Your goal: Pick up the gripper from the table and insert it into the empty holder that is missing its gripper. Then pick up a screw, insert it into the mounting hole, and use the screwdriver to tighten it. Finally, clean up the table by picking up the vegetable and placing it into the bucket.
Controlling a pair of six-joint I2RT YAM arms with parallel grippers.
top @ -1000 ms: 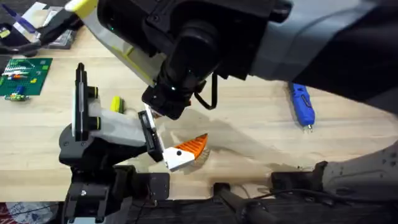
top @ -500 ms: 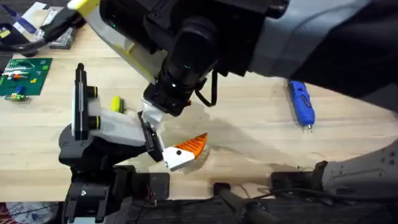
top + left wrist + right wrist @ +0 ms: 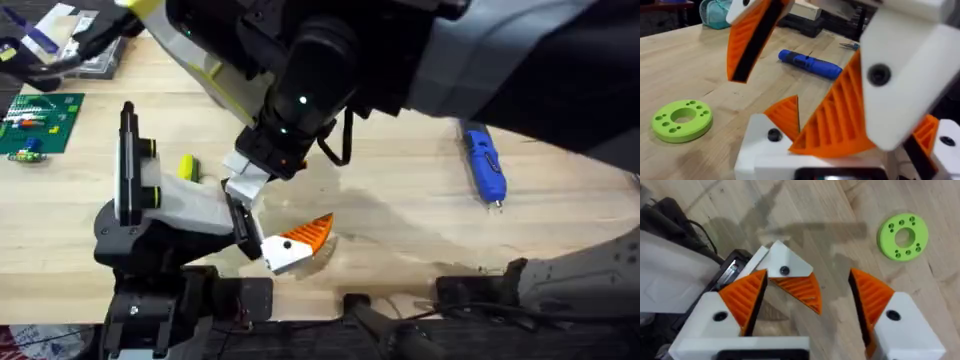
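While seated, the gripper (image 3: 297, 243), orange tip up-right, tilted.

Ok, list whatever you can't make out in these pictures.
1. Overhead: the right arm hides the far middle of the table.
2. Left wrist view: the screwdriver has its tip hidden behind a big white-and-orange shape. The teal thing is cut off by the top edge.
3. Right wrist view: it is too close to tell whether the open right claw touches the orange finger piece.

Right hand (image 3: 807, 302) open, fingers apart.
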